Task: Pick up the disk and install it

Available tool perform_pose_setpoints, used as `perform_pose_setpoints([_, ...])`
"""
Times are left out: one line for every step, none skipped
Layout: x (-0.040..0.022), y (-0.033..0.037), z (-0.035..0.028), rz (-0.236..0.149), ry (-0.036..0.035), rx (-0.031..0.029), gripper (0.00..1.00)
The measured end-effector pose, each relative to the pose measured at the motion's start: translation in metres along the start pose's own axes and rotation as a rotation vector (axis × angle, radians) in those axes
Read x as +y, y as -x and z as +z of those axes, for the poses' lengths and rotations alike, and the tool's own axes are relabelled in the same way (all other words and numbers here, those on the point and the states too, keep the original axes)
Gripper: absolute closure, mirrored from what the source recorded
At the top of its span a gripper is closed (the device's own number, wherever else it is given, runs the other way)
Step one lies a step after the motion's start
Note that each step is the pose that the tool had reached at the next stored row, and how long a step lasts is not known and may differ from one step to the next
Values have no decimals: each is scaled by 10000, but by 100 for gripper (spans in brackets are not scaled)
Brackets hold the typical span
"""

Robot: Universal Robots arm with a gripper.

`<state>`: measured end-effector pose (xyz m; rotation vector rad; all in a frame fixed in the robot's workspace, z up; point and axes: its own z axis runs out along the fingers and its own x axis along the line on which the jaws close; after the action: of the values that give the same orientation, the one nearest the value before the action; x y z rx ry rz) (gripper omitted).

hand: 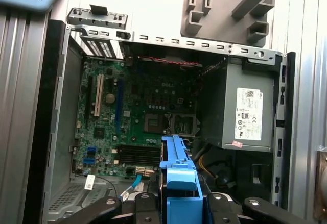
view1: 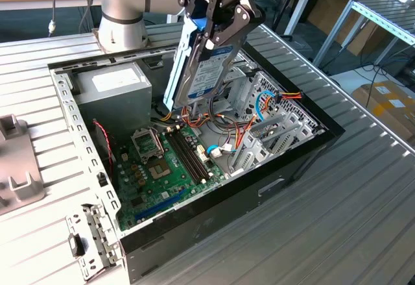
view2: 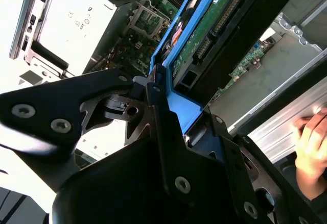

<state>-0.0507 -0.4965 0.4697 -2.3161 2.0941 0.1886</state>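
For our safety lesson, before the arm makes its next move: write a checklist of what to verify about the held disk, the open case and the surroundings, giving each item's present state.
1. Grip: ok, the gripper is shut on the disk at its blue frame.
2. Clearance: ok, the disk hangs above the open case.
3. Disk level: not ok, it stands steeply on end.
4. Cables off the drive cage: cannot tell.
5. People clear: not ok, a hand lies beside the case.

Open computer case point(view1: 259, 191) on a ribbed table point(view1: 363, 223) — green motherboard point(view1: 162, 168) beside grey power supply point(view1: 113, 84).
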Motion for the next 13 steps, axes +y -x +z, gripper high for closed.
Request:
perform_pose_setpoints([1, -6, 0, 0, 0, -1, 63])
perform_pose_setpoints([1, -10, 0, 0, 0, -1, 63])
perform_pose_setpoints([1, -14, -1, 0, 0, 0, 63])
perform_pose_setpoints([2, -18, -1, 0, 0, 0, 63])
perform_pose_setpoints([2, -21, -1, 0, 0, 0, 63])
perform_pose_setpoints([3, -25, -1, 0, 0, -1, 63])
perform_pose_setpoints([3, -33, -2, 0, 0, -1, 63])
perform_pose_setpoints([4, -38, -2, 0, 0, 0, 63])
perform_pose_setpoints([5, -43, -2, 0, 0, 0, 63])
perform_pose_setpoints([5, -46, -3, -1, 0, 0, 63])
perform_pose_setpoints([5, -52, -3, 0, 0, 0, 63])
perform_pose_setpoints([6, -58, -3, 0, 0, 0, 63])
perform_pose_setpoints([6, -62, -4, 0, 0, -1, 63])
